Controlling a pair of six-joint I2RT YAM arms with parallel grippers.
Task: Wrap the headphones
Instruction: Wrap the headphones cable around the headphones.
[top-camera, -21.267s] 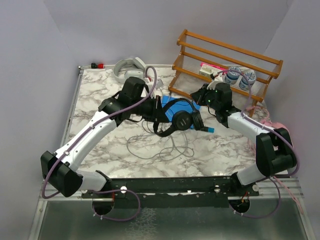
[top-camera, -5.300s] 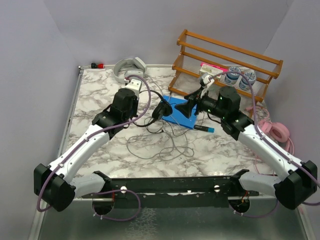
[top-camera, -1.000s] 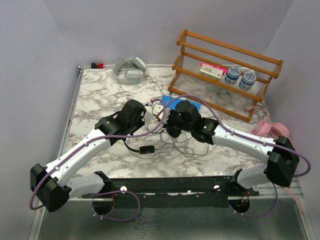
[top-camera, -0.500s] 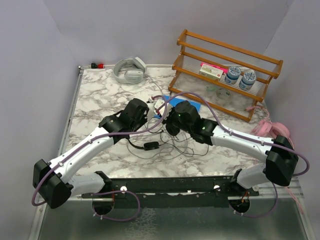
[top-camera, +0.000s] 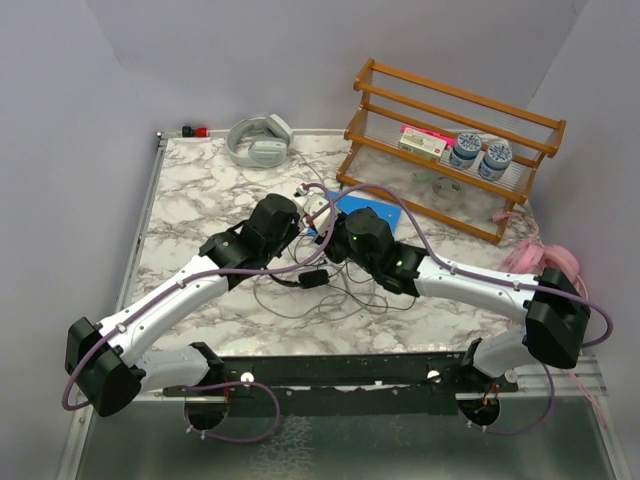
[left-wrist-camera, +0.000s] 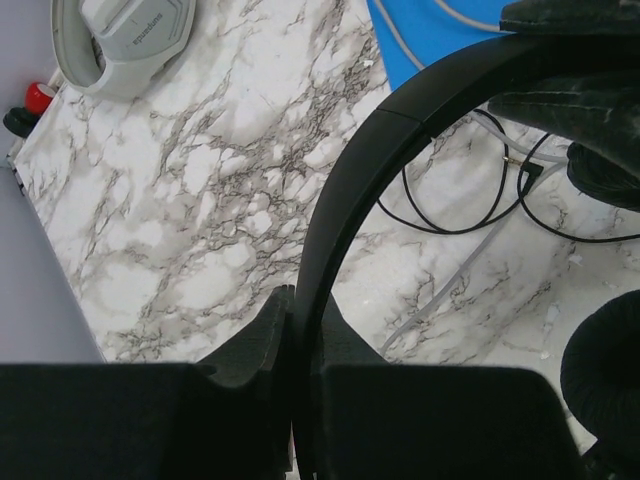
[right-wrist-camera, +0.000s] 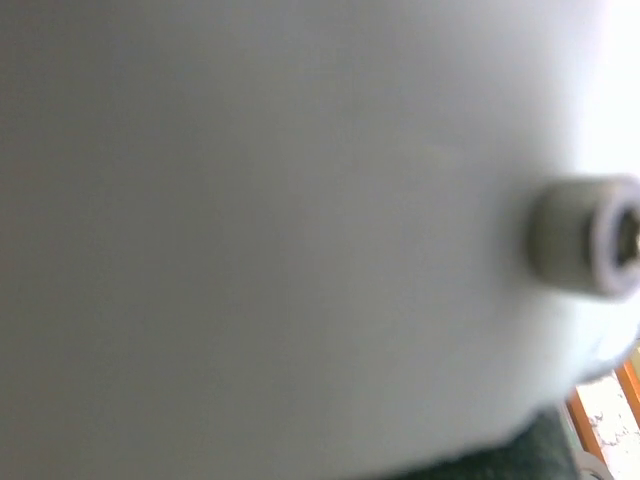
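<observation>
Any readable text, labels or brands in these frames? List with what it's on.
Grey-white headphones, ear cup: one printed word, tilted, too small to read.
Two blue-labelled jars on the wooden rack: print too small to read.
Pink-and-white box on the rack: too small to read.
Black headphones, headband in the left gripper: no marking visible.
Right wrist view: blurred, nothing legible.

The black headphones (left-wrist-camera: 345, 190), grey-white headphones (top-camera: 255, 143), pink headphones (top-camera: 548, 262) — table (top-camera: 190, 210) white marble with grey veins, mat (top-camera: 372, 212) blue.
</observation>
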